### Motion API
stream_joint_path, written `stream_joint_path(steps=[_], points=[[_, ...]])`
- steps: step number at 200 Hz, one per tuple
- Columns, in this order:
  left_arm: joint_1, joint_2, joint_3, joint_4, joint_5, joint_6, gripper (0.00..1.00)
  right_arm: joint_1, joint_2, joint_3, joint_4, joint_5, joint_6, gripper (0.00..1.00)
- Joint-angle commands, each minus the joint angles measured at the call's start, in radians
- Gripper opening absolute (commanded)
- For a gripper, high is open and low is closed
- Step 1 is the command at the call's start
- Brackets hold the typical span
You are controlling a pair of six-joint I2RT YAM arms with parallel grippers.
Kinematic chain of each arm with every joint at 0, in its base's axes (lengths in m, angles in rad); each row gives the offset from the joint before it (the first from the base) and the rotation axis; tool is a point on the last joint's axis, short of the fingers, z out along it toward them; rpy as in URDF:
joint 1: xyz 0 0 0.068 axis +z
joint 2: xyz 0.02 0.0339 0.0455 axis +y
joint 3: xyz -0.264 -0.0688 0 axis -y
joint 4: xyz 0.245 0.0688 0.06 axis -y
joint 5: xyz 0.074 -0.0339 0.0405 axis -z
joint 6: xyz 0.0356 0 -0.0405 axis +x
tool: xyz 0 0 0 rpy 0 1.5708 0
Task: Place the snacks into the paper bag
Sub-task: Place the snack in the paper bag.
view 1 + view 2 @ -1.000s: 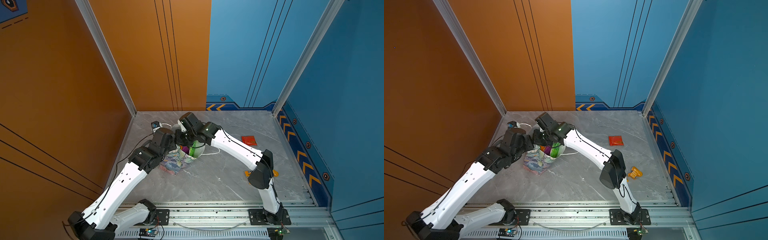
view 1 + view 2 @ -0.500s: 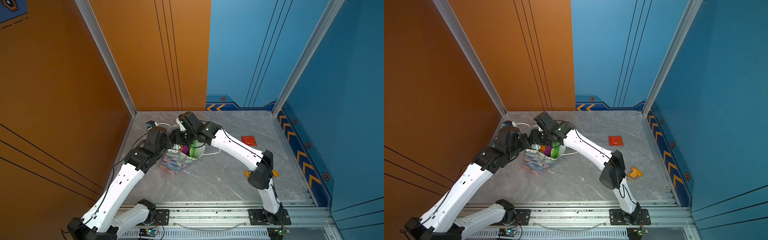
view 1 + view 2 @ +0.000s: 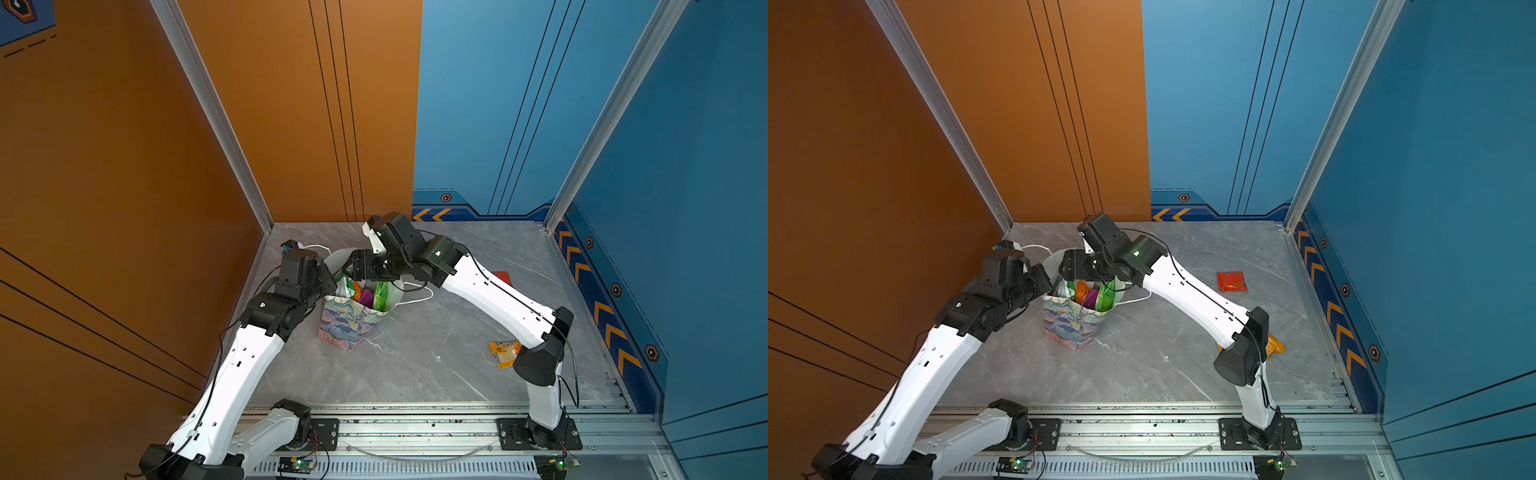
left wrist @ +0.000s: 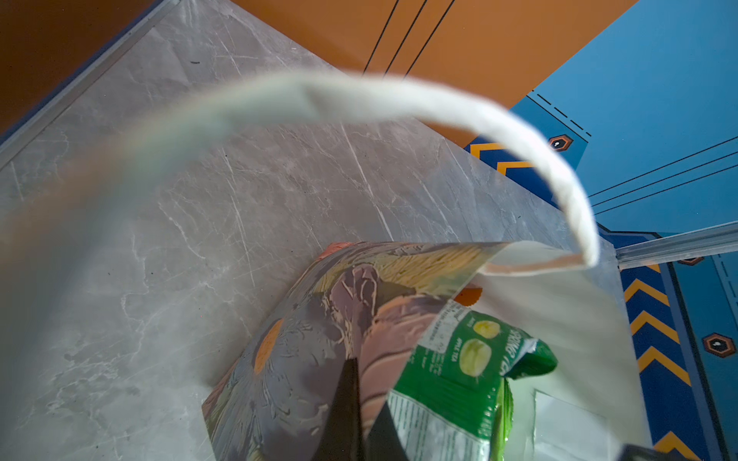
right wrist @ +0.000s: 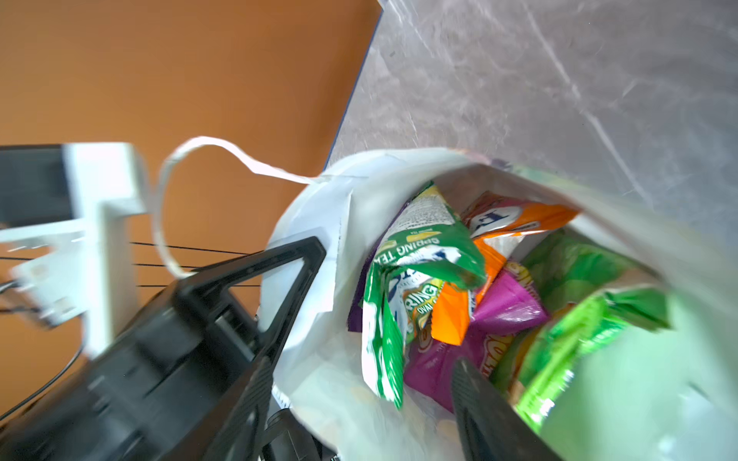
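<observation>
The paper bag stands upright on the tabletop, toward the far left corner, its mouth open. The left pincer is pressed together on the bag's wall at the rim, with the printed paper caught between its fingers. The right pincer hangs over the mouth, spread wide and gripping nothing. One finger shows in front of the white wall at the rim, the other above the packets.

Inside, a green-white packet sits uppermost between those fingers; the blur hides whether either touches it. An orange packet, a magenta packet and a large green packet lean beside it.

A small red packet lies flat toward the far right corner, well apart from the bag, with the right forearm crossing between them. A yellow-orange packet lies near the right edge, partly hidden by that arm's elbow. One white cord handle sticks out sideways from the bag's rim.
</observation>
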Motion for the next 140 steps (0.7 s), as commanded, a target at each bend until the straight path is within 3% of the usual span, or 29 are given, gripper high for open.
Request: stream_joint_path(steps=[1, 28, 66, 101, 140], points=[[0.040, -0.013, 0.004, 0.006, 0.075, 0.055, 0.03, -0.011, -0.096, -0.007, -0.034, 0.050, -0.074, 0.73], [0.112, -0.012, 0.012, -0.010, 0.154, 0.098, 0.03, -0.025, -0.234, -0.135, -0.008, 0.202, -0.134, 0.73], [0.154, -0.011, 0.002, -0.010, 0.218, 0.142, 0.03, -0.104, -0.432, -0.382, 0.069, 0.270, -0.140, 0.74], [0.171, -0.008, -0.003, -0.017, 0.235, 0.179, 0.04, -0.203, -0.578, -0.615, 0.017, 0.519, -0.120, 0.76], [0.188, -0.027, -0.023, -0.015, 0.233, 0.214, 0.04, -0.412, -0.713, -0.881, 0.001, 0.465, -0.036, 0.77]])
